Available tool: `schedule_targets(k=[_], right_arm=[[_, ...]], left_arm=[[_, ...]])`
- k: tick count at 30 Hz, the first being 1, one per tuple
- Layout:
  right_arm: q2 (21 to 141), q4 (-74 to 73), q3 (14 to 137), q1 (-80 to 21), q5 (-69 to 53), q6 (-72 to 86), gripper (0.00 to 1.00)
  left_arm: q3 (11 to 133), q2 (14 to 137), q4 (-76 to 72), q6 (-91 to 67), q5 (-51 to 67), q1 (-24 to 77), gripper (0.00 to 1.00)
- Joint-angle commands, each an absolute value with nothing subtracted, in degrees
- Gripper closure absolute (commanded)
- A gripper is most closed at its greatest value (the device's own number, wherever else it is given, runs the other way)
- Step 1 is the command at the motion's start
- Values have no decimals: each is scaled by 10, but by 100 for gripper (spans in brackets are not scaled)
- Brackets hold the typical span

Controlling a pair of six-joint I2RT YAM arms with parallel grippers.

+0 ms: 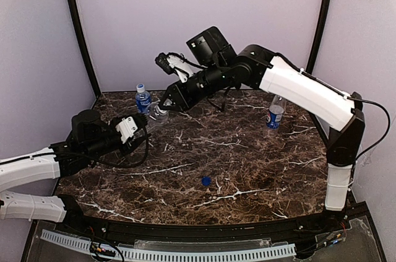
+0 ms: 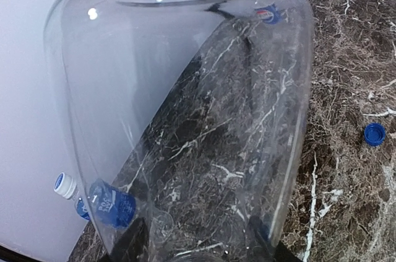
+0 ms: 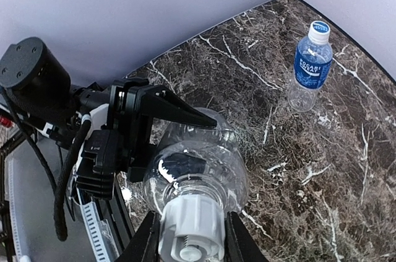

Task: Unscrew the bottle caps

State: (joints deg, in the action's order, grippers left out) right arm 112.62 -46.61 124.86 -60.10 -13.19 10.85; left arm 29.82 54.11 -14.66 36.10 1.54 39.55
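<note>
2 grippers shared 1 bottle (image 3: 199,172): left gripper (image 1: 146,124) clamped its body, right gripper (image 3: 190,238) pinched its white cap (image 3: 190,225); blue cap (image 1: 206,180) lay loose.

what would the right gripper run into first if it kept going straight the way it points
The right gripper would meet the white cap first, already between its fingers; right behind comes the unlabelled bottle that the left gripper holds.

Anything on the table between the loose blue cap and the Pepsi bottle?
No. In the top view, the stretch of marble table between the blue cap and the Pepsi bottle is bare.
</note>
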Motion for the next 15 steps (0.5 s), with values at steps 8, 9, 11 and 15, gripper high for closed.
schedule_targets(k=[8,9,11,15], right_arm=[[1046,-503,1139,-675,-235,-398,100],[1043,-514,1133,-683,-226,-445,100],[1039,-531,1120,-699,-193,-525,100],[1048,-555,1121,-715,-124,-625,100]], left_arm=[[339,531,47,331,340,396,76],[341,530,64,327,352,396,76],[344,528,77,321,379,396,76],[349,526,95,324,399,396,78]])
